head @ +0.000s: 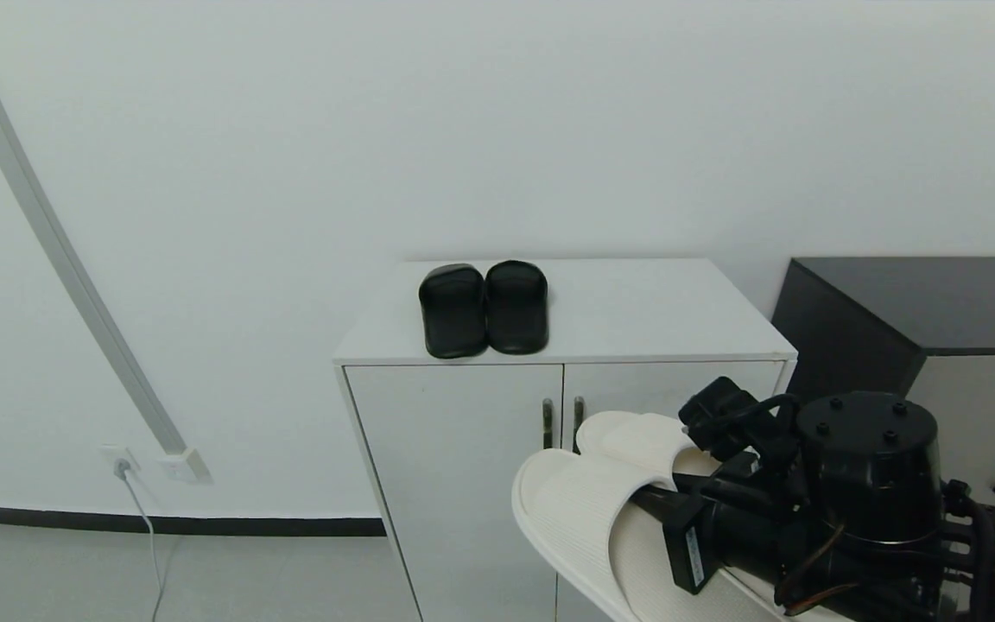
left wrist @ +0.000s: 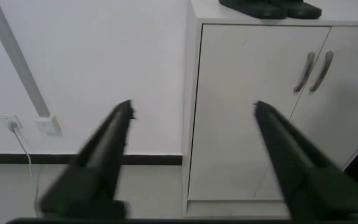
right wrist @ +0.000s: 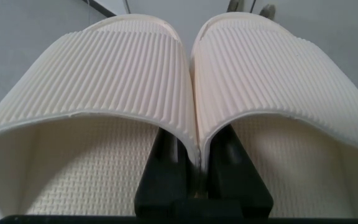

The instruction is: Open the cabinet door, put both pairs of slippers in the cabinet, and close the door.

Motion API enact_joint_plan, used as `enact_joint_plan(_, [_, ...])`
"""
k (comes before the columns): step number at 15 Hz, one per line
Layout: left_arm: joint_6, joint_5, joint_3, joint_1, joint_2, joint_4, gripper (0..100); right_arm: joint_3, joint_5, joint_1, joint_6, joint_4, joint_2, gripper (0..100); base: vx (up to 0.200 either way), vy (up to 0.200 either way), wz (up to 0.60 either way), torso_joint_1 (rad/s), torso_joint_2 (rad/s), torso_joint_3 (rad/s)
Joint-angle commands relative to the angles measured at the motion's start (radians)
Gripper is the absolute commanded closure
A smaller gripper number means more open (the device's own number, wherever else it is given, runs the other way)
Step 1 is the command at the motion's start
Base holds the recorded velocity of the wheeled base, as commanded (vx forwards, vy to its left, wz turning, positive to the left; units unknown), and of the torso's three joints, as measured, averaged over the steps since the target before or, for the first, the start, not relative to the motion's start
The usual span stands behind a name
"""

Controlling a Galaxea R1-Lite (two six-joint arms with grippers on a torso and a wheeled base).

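A pair of black slippers (head: 483, 308) rests on top of the white cabinet (head: 636, 311), whose two doors (head: 463, 466) are shut with handles (head: 547, 422) at the middle seam. My right gripper (right wrist: 196, 168) is shut on the white slippers (right wrist: 191, 81), pinching the inner edges of both together; in the head view the white slippers (head: 601, 501) hang in front of the right door. My left gripper (left wrist: 191, 112) is open and empty, facing the cabinet's left door (left wrist: 253, 112) from some distance, the black slippers (left wrist: 272, 7) above it.
A dark-topped cabinet (head: 921, 302) stands right of the white one. On the left wall a sloping conduit (head: 57, 250) runs down to a socket with a cable (head: 139, 510). Bare floor (head: 161, 570) lies left of the cabinet.
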Motion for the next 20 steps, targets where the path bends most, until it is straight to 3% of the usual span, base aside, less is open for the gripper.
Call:
enact_joint_plan(1, [-0.001,0.0,0.0,0.0,0.0,0.0,0,0.003,0.0,0.0,0.0,0.0,0.002,100,0.0,0.0,0.0,-0.217,0.53,0.315])
enact_joint_plan(20, [0.001,0.0,0.0,0.0,0.0,-0.002,0,0.017,0.0,0.0,0.0,0.0,0.003,100,0.0,0.0,0.0,-0.154,0.49,0.337])
